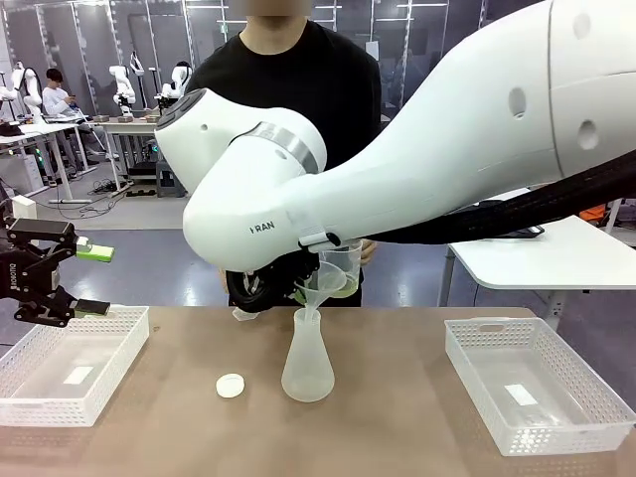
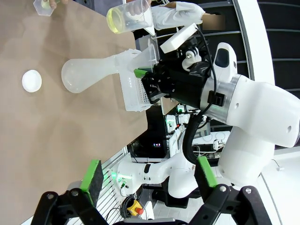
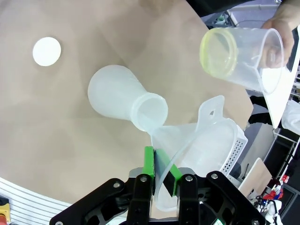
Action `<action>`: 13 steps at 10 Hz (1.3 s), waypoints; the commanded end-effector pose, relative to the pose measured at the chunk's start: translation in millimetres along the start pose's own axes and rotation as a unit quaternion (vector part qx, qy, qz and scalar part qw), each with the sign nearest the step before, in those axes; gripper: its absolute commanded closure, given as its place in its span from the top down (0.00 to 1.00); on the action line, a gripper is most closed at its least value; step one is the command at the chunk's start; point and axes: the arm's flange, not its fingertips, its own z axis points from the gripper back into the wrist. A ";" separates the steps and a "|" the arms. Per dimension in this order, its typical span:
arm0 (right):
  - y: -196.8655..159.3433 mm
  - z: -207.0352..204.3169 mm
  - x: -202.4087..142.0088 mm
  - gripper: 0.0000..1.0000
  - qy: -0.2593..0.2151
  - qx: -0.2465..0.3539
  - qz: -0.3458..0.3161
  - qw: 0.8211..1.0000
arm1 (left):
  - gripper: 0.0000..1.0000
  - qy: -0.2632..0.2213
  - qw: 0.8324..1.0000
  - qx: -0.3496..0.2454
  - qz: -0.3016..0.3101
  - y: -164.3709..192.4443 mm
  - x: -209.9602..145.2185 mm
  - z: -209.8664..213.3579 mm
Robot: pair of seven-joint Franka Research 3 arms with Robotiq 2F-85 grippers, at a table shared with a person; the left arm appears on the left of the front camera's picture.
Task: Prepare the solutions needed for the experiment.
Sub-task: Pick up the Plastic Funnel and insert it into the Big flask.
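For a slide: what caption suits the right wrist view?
Right gripper holds a funnel at the flask mouth while a hand holds a beaker of yellow-green solution.

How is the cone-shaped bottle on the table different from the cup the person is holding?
The flask stands on the table; the beaker is held up in the person's hand. The flask narrows to a thin neck; the beaker is wide-mouthed. The beaker holds a little yellow-green liquid; the flask looks empty. Both are translucent.
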 end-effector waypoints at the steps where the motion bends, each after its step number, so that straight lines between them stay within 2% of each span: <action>1: 1.7 -3.0 10.6 0.07 -0.008 0.003 0.011 1.000 | 1.00 -0.001 1.000 -0.011 0.000 -1.5 1.7 -1.6; 4: 11.2 -15.7 16.7 0.07 0.004 0.001 0.028 1.000 | 1.00 -0.001 1.000 -0.011 0.000 -1.5 1.7 -1.6; 6: 13.6 -22.1 18.5 0.09 0.022 -0.039 0.036 0.998 | 1.00 -0.001 1.000 -0.011 0.000 -1.5 1.7 -1.6; 9: 12.4 -21.3 17.6 0.31 0.016 -0.044 0.029 0.998 | 1.00 -0.001 1.000 -0.011 0.000 -1.5 1.7 -1.6; 10: 6.2 -14.2 13.1 0.35 0.007 -0.039 0.027 0.999 | 1.00 -0.001 1.000 -0.011 0.000 -1.5 1.7 -1.6; 13: -4.3 7.7 9.9 0.35 -0.018 -0.025 0.003 1.000 | 1.00 -0.001 1.000 -0.011 0.000 -1.5 1.7 -1.6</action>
